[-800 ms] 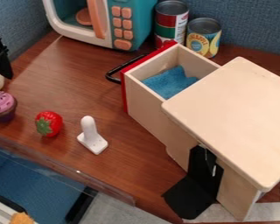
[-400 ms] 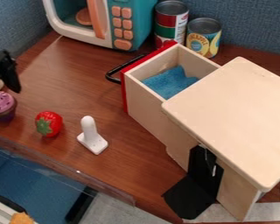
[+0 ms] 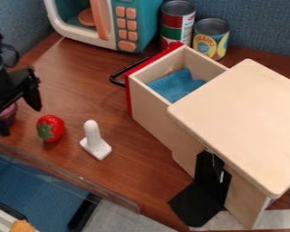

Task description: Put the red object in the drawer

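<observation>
Since the earlier frames my black two-finger hand (image 3: pixel 19 120) has been moving in from the left edge, and it is now covering most of the purple-topped toy cupcake (image 3: pixel 10 112). The red toy strawberry (image 3: pixel 51 128) with the green leafy patch is staying where it was, lying on the brown wooden worktop (image 3: pixel 81 86) just to the right of my hand, its green patch facing the near side. I am holding my fingers apart, with nothing clamped between them.

Right of the strawberry, a white rounded peg on a flat base (image 3: pixel 94 141) is standing upright. Beyond it, the pale wooden drawer (image 3: pixel 153 108) is standing open, its red front (image 3: pixel 128 96) and black curved handle (image 3: pixel 116 76) facing the upper left; a blue cloth (image 3: pixel 176 85) is lying inside. The drawer is sticking out from under a pale wooden top (image 3: pixel 241 122), and a black flap (image 3: pixel 199 204) is resting below that top's near edge. Behind the drawer, a red, green and white can (image 3: pixel 177 22) and a yellow and blue can (image 3: pixel 210 38) are standing beside a teal and white toy microwave (image 3: pixel 141 22) with orange buttons.
</observation>
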Tool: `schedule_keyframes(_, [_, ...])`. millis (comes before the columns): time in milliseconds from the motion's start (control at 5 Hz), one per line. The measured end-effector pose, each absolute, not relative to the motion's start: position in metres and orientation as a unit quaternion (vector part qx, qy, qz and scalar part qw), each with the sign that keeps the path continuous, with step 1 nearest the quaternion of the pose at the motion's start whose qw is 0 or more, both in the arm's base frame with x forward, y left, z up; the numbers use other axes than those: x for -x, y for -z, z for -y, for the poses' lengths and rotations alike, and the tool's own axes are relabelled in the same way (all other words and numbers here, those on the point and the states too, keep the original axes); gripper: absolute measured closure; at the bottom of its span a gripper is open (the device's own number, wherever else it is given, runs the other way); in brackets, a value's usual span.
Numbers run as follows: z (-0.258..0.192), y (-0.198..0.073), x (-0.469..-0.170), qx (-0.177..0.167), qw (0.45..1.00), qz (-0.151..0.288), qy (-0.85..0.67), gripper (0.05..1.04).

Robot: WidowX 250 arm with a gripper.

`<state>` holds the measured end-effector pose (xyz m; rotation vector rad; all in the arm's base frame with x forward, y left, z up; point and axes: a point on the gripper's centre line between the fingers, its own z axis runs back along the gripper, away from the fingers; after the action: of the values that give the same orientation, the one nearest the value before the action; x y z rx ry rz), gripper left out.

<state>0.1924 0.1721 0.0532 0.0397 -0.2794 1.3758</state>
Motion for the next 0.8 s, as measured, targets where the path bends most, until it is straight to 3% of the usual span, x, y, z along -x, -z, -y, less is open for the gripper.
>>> schedule_keyframes(400, [-0.156,-0.047,-0.203,-0.021,0.756,0.122,-0.642,0.083])
schedule_keyframes(600, [-0.156,-0.048,-0.215,-0.004,0.744,0.113,-0.659,0.083])
schedule_keyframes(800, [-0.157,-0.045,-0.228,0.019,0.749,0.065,-0.659,0.083])
